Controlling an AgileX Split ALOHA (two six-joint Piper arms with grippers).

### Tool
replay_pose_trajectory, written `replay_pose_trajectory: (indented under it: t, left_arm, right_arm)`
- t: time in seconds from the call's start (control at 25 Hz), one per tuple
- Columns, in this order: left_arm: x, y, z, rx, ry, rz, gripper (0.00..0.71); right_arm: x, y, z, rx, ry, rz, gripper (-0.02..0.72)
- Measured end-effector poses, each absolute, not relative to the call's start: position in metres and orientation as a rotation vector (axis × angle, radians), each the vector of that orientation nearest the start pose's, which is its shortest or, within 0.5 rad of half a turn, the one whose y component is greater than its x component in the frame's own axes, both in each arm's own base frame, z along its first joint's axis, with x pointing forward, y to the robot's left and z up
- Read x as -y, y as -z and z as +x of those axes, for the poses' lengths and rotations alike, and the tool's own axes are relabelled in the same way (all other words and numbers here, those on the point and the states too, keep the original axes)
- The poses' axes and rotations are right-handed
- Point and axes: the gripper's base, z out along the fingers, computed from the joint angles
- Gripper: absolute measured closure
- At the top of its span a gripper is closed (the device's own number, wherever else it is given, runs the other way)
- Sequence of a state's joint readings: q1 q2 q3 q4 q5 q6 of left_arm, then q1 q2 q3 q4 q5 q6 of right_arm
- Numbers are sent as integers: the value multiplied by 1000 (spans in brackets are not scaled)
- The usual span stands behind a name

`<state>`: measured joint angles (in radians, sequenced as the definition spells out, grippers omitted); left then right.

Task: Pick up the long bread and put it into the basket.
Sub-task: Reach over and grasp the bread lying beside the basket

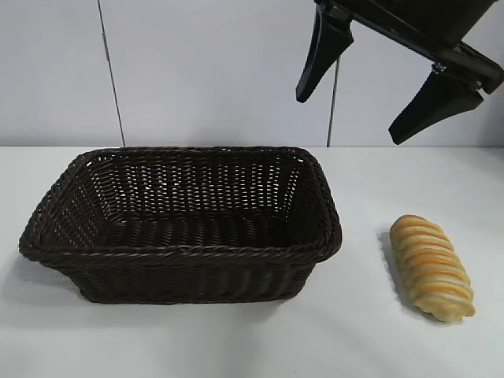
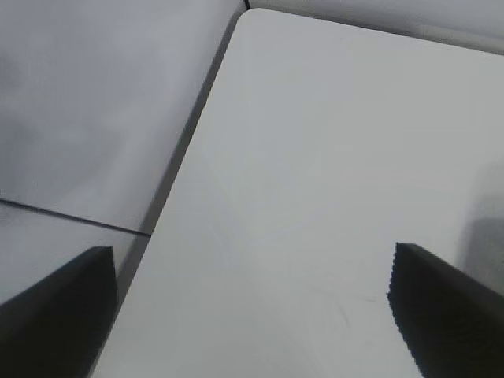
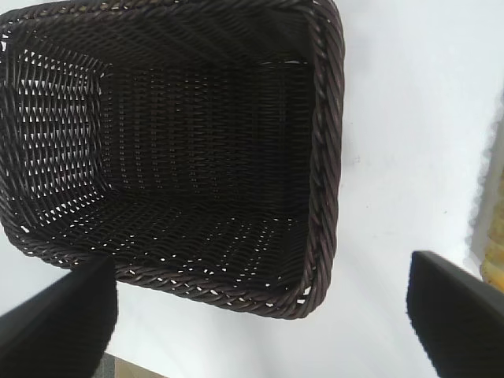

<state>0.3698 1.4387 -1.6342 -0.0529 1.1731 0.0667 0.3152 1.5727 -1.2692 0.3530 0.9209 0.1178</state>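
Note:
The long bread (image 1: pixel 432 268), golden with orange-brown ridges, lies on the white table to the right of the basket (image 1: pixel 181 252). The dark brown wicker basket holds nothing and also fills the right wrist view (image 3: pixel 323 157). My right gripper (image 1: pixel 350 118) hangs open high above the gap between basket and bread, well clear of both. In its own view the right gripper (image 3: pixel 260 307) has nothing between its fingers, and a yellow sliver of the bread (image 3: pixel 494 272) shows at the edge. My left gripper (image 2: pixel 252 303) stands open over bare table and is outside the exterior view.
The white table (image 1: pixel 370 331) has free surface around the bread and in front of the basket. A pale wall stands behind. In the left wrist view the table's edge (image 2: pixel 185 150) and a rounded corner (image 2: pixel 246 14) show.

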Motion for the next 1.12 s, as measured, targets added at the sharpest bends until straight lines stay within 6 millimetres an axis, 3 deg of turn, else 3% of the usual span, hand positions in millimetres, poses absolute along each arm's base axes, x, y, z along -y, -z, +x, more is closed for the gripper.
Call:
replay_pose_trajectory:
  t: [0.12, 0.24, 0.4, 0.56, 0.88, 1.0, 1.12]
  left_arm:
    - [-94, -433, 271, -2426, -101, -335, 35]
    - [-83, -452, 251, -2361, -89, -314, 35]
    - [-49, -475, 202, -2262, -100, -188, 35]
    - [-14, -474, 145, -2195, -154, 32, 35]
    - [-14, -442, 26, -1985, -161, 22, 40]
    - [-11, -411, 1, -1968, -88, 33, 44]
    - [-7, -376, -12, -1977, -14, 47, 44]
  right_arm:
    - [-125, -295, 304, -2735, -570, -64, 9]
    - [-125, -295, 304, -2734, -568, -66, 9]
    - [-125, -295, 304, -2734, -568, -70, 9]
    - [-125, -295, 304, -2733, -568, -72, 9]
    - [-126, -295, 305, -2718, -569, -69, 9]
    - [-126, -296, 306, -2708, -569, -66, 9]
    - [-126, -296, 306, -2707, -569, -67, 9]
